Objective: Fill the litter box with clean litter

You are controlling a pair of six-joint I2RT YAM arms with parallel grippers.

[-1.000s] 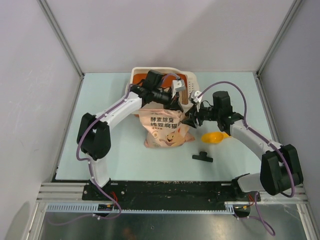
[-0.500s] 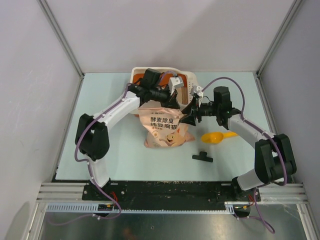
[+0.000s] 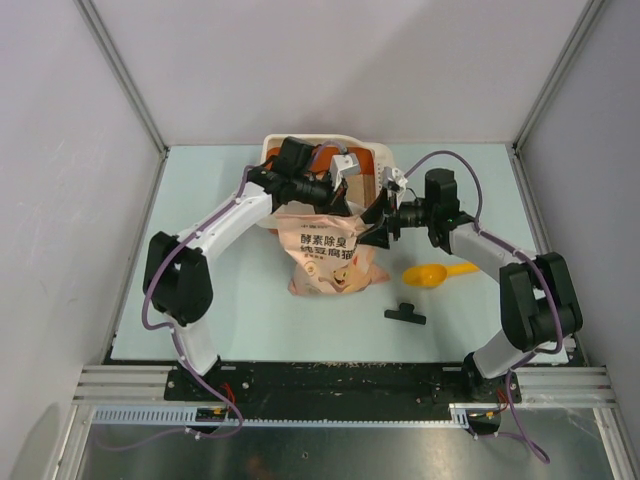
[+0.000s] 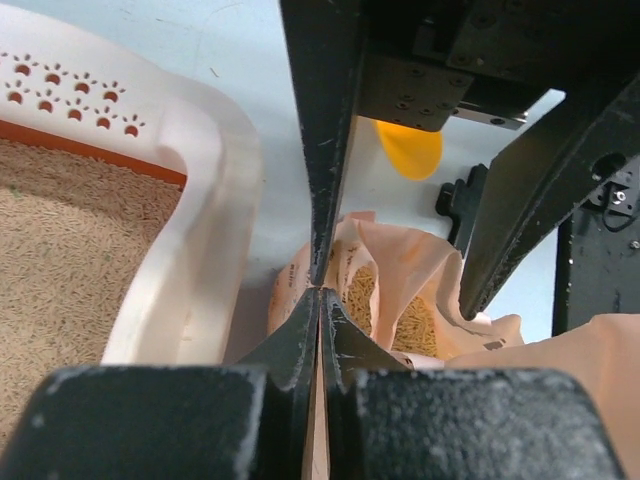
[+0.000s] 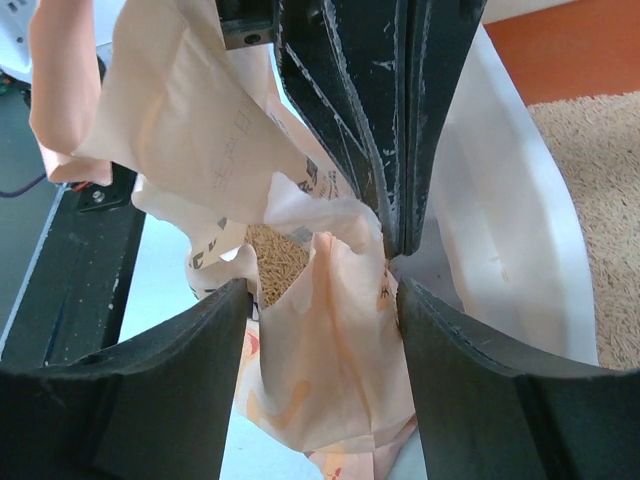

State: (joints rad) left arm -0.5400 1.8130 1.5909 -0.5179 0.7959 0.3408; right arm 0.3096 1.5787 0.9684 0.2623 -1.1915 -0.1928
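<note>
The cream-white litter box [image 3: 272, 150] stands at the back centre, with pale beige litter [image 4: 60, 230] in it. The pink printed bag [image 3: 330, 258] stands upright in front of it, its top open, with more litter [image 4: 405, 320] inside. My left gripper [image 3: 347, 205] is shut on the bag's top edge [image 4: 320, 290]. My right gripper [image 3: 378, 226] is open, and its jaws straddle a loose flap of the bag's mouth [image 5: 322, 290] without closing on it. The litter box wall [image 5: 500, 250] is just behind it.
An orange plastic scoop [image 3: 432, 273] lies on the table right of the bag. A small black clip [image 3: 404, 314] lies in front of the scoop. Grey walls close in the table at the back and sides.
My right gripper has moved left and toward the back, closing in on the bag's mouth. My left gripper has shifted slightly left with the bag's edge. The bag stays in place.
</note>
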